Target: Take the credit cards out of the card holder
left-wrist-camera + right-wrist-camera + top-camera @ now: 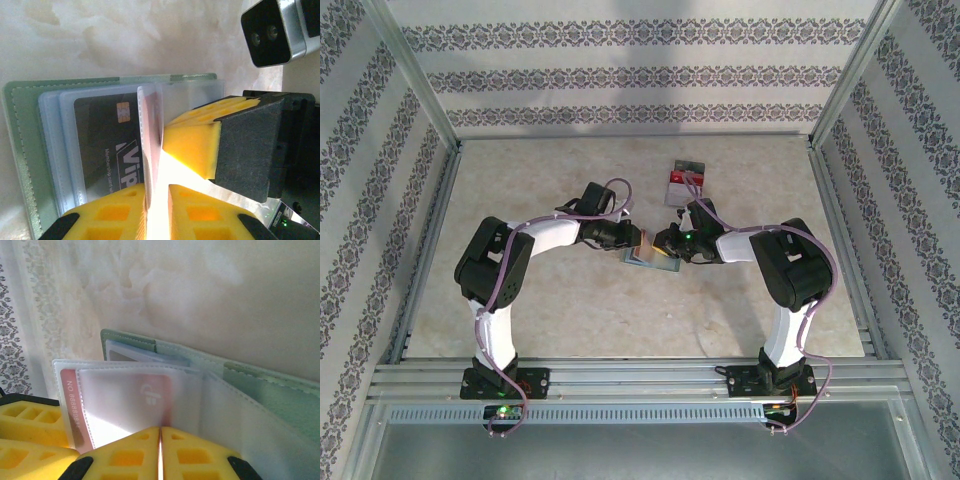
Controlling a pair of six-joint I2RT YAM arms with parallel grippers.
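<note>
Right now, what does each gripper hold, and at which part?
Both are at the open card holder: the left gripper is closing on a clear sleeve's edge, the right gripper grips the bottom edge of the sleeve holding a red card.

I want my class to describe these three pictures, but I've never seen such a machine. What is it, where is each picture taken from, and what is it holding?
Two robot arms are bolted to a table. One picture looks down from above; the other two come from cameras on each wrist, so the yellow pads are that arm's own fingers. An open card holder lies between the arms, with credit cards in clear sleeves. The left gripper is closing on a sleeve's edge. The right gripper is shut on a sleeve holding a red card. A separate card stack lies farther back.
</note>
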